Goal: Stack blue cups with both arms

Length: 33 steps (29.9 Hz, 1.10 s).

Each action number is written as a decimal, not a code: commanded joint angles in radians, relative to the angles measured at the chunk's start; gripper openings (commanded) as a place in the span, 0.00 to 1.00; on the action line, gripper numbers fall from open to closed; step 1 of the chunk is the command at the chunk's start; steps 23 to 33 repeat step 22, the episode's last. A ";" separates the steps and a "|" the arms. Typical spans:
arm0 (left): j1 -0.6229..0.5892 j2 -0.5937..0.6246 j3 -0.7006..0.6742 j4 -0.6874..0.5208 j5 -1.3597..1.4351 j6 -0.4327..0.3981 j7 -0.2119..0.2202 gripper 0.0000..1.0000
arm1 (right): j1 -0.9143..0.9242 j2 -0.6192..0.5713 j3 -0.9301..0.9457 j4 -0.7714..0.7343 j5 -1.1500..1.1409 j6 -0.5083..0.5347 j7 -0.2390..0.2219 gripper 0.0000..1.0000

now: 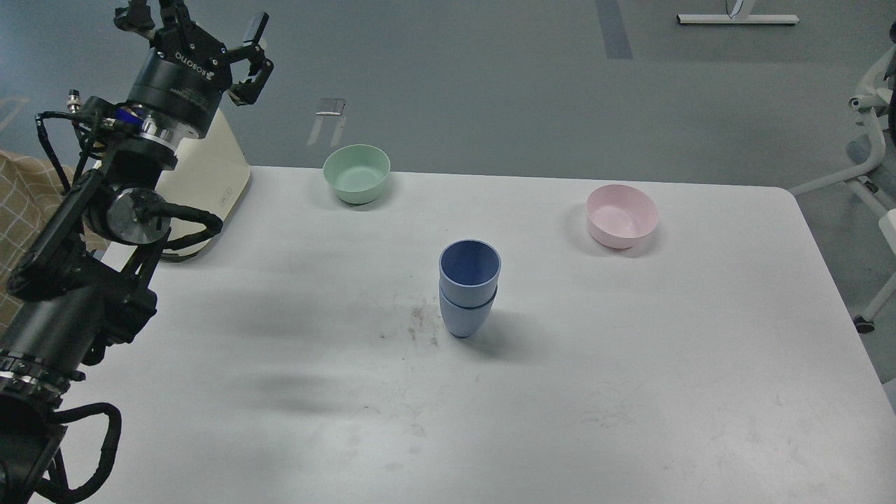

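Observation:
Two periwinkle-blue cups stand nested near the middle of the white table [630,392]. The upper cup [470,269] sits inside the lower cup [463,316], and the stack is upright. My left gripper [199,28] is raised high at the upper left, far from the cups, with its black fingers spread open and empty. My right arm and its gripper are out of view.
A pale green bowl [356,173] sits at the back of the table. A pink bowl [621,215] sits at the back right. A cream-coloured appliance [203,183] stands at the left edge behind my left arm. A white chair base [868,175] is off the table at right.

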 commanded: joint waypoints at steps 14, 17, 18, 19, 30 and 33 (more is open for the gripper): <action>-0.002 0.004 -0.004 0.003 -0.006 -0.015 0.003 0.98 | -0.186 0.106 0.155 -0.293 0.674 0.000 0.148 1.00; -0.002 -0.001 -0.003 0.000 -0.006 -0.015 0.012 0.98 | -0.206 0.157 0.179 -0.292 0.674 0.000 0.226 1.00; -0.002 -0.003 -0.004 -0.005 -0.008 -0.015 0.020 0.98 | -0.212 0.164 0.179 -0.290 0.674 0.000 0.231 1.00; 0.000 -0.003 -0.004 -0.006 -0.008 -0.015 0.023 0.98 | -0.216 0.167 0.178 -0.289 0.674 0.000 0.231 1.00; 0.000 -0.004 -0.006 -0.007 -0.008 -0.017 0.024 0.98 | -0.236 0.171 0.179 -0.287 0.674 0.000 0.231 1.00; 0.000 -0.004 -0.006 -0.007 -0.008 -0.017 0.024 0.98 | -0.236 0.171 0.179 -0.287 0.674 0.000 0.231 1.00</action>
